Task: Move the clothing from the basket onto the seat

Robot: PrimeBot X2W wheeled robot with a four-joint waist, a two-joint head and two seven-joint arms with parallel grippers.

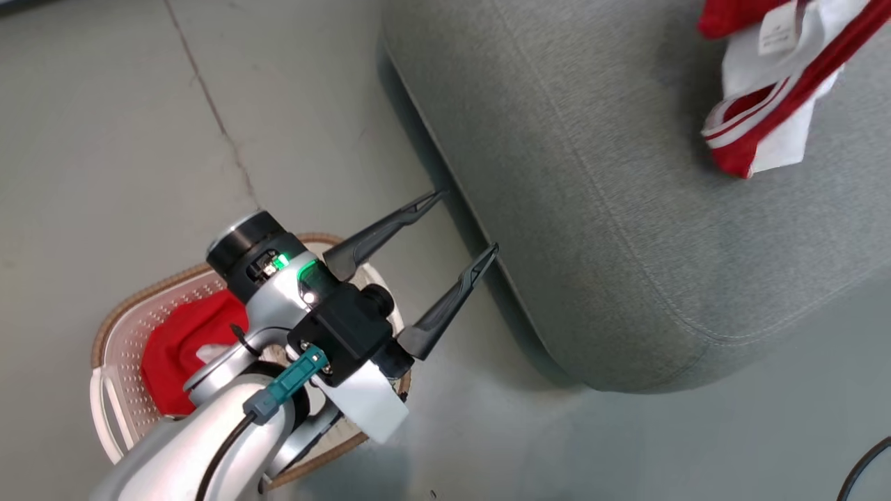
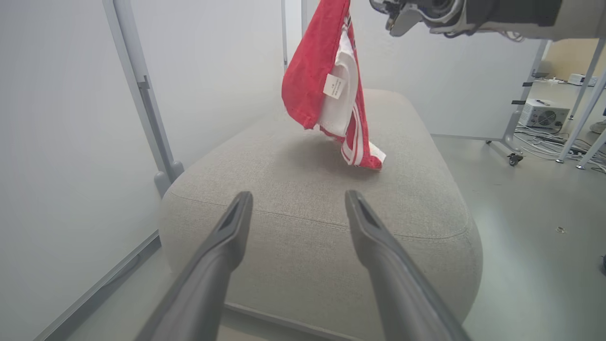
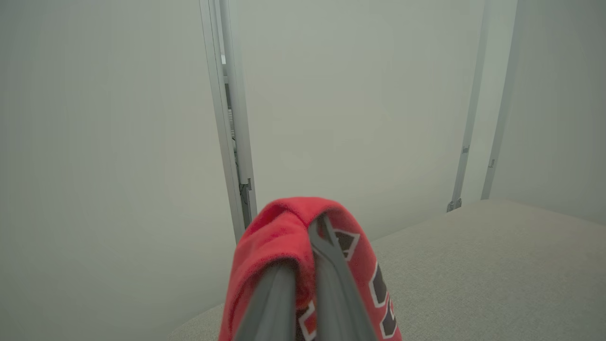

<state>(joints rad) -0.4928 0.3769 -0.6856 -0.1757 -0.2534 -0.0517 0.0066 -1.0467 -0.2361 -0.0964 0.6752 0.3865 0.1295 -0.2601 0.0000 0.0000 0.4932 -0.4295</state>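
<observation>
A red garment lies in the cream basket with the brown rim on the floor at the lower left. My left gripper hovers above the basket's far side, open and empty, its fingers pointing at the edge of the grey seat. In its own view the left gripper faces the seat. A second piece of red-and-white clothing with a white tag hangs over the seat, its lower end at the cushion. My right gripper is shut on that clothing, which drapes over its fingers.
White partition panels on metal posts stand behind and beside the seat. To the right are a wheeled frame leg, floor cables and a small grey box. A black cable lies at the lower right. Bare floor surrounds the basket.
</observation>
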